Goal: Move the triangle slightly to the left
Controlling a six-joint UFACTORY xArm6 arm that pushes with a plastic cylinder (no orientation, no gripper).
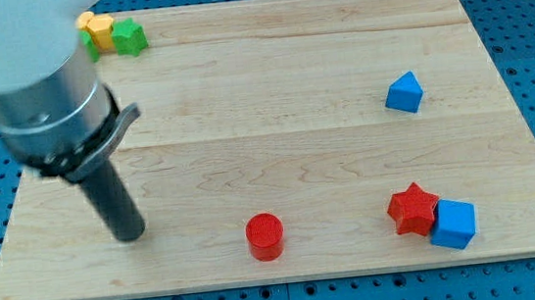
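A blue triangle block [404,92] lies on the wooden board at the view's right, a little above the middle. My tip [131,234] rests on the board at the view's lower left, far to the left of the triangle and not touching any block. The nearest block to the tip is a red cylinder [265,236], to its right.
A red star [413,209] touches a blue cube [452,224] at the lower right. A yellow block [95,30] and a green block [129,37] sit at the top left corner, partly behind the arm. The board's edge [290,281] runs along the bottom.
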